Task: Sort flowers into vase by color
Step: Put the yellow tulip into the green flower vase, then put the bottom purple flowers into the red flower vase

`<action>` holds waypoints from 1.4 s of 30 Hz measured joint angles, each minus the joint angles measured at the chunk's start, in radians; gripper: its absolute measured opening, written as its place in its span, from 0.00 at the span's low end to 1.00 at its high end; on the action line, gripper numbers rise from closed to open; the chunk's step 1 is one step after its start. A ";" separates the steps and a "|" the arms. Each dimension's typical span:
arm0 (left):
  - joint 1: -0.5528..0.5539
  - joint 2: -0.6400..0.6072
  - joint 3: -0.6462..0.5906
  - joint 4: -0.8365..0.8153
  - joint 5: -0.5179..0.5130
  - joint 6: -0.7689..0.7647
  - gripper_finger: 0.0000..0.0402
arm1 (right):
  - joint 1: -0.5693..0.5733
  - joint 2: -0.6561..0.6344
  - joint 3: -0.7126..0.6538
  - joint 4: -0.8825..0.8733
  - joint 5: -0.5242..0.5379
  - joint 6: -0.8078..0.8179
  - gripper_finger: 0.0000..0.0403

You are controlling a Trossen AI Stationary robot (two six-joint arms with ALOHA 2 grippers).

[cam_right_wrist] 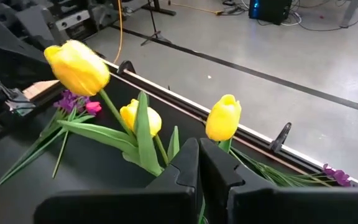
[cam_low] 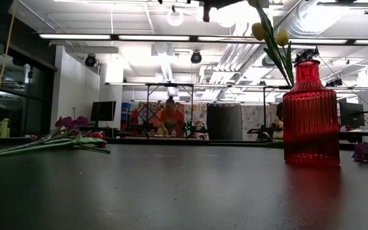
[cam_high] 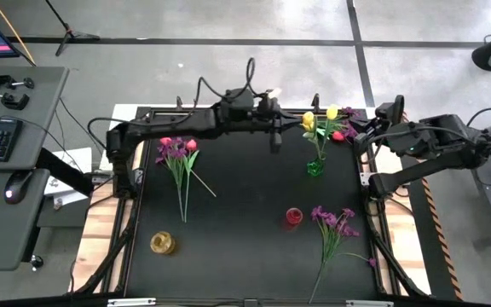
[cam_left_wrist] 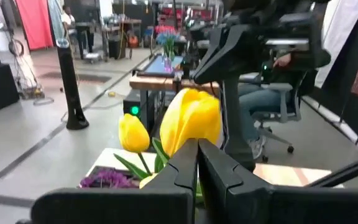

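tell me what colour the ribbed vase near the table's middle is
Red; the ribbed vase shows best in the low view.

You get bright, even light from ceiling strip lights [cam_low: 171,36]; they glare white in the low view. The near black table [cam_low: 171,191] blurs; shadows stay faint.

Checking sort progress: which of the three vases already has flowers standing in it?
The green vase near the table's far edge; yellow tulips stand in it, while the red vase and yellow vase hold none.

no readable text, labels or numbers anywhere
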 joint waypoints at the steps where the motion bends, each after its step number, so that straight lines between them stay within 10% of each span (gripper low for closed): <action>1: 0.000 0.010 0.012 -0.001 -0.003 0.006 0.00 | 0.000 0.005 0.000 0.000 0.000 0.000 0.00; 31: -0.018 0.180 0.196 0.062 0.027 -0.004 0.00 | 0.000 0.029 -0.001 0.015 0.053 -0.006 0.00; 42: 0.000 -0.151 0.197 -0.294 0.038 0.141 0.00 | 0.000 0.036 -0.001 0.122 -0.095 -0.066 0.00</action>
